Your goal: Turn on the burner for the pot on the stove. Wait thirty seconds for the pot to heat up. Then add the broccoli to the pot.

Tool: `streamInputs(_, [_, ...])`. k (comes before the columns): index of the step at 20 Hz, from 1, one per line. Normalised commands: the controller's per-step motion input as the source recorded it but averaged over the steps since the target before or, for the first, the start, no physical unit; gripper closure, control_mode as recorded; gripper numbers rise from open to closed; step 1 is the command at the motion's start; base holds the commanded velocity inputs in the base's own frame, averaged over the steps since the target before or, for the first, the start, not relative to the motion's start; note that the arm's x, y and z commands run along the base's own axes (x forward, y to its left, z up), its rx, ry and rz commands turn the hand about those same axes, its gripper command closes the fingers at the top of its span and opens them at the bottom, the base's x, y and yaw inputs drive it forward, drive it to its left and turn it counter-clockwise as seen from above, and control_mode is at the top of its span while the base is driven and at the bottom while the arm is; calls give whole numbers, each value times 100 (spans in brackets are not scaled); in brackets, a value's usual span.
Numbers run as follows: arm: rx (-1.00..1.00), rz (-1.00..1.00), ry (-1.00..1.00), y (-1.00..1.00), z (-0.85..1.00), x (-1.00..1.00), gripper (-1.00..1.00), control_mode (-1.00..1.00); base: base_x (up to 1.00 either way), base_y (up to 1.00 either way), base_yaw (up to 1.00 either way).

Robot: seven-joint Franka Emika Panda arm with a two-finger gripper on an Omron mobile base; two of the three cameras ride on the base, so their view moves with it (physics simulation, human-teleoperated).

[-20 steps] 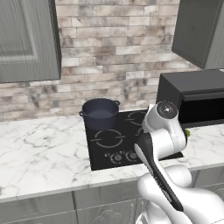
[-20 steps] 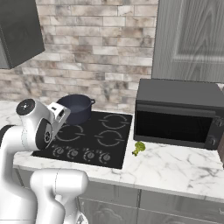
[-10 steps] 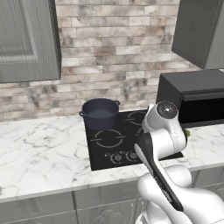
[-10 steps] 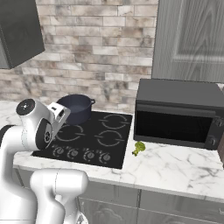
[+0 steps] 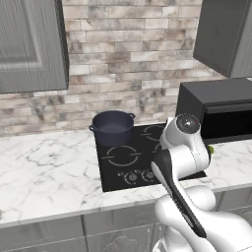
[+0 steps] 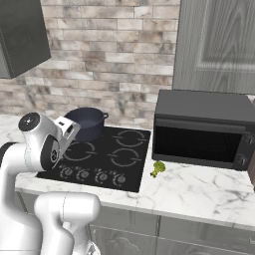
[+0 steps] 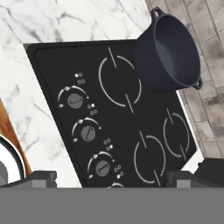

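Observation:
The dark blue-grey pot (image 5: 113, 127) (image 6: 88, 123) (image 7: 168, 52) stands empty on the back left ring of the black stove (image 5: 147, 147) (image 6: 130, 159) (image 7: 52, 65). A row of round knobs (image 7: 88, 132) (image 6: 91, 175) runs along the stove's front edge. My gripper (image 7: 113, 178) hovers above the front left part of the stove, over the knobs, open wide with nothing between its fingertips (image 7: 41, 177). The green broccoli (image 6: 158, 168) (image 5: 210, 149) lies on the marble counter just right of the stove, in front of the microwave.
A black microwave (image 6: 201, 130) (image 5: 219, 109) stands on the counter right of the stove. Marble counter (image 5: 44, 162) stretches to the left. Grey cabinets (image 5: 27, 44) hang above, against a brick wall. A wooden edge (image 7: 11, 135) shows at the left of the hand view.

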Motion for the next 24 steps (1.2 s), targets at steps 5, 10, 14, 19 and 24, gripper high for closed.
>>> streamInputs(5, [0, 0, 0, 0, 0, 0, -100, -100, 0, 0, 0])
streamInputs(10, [0, 0, 0, 0, 0, 0, -100, -100, 0, 0, 0])
streamInputs(14, [0, 0, 0, 0, 0, 0, -100, -100, 0, 0, 0])
streamInputs(19, [0, 0, 0, 0, 0, 0, -100, -100, 0, 0, 0])
streamInputs(24, [0, 0, 0, 0, 0, 0, -100, -100, 0, 0, 0])
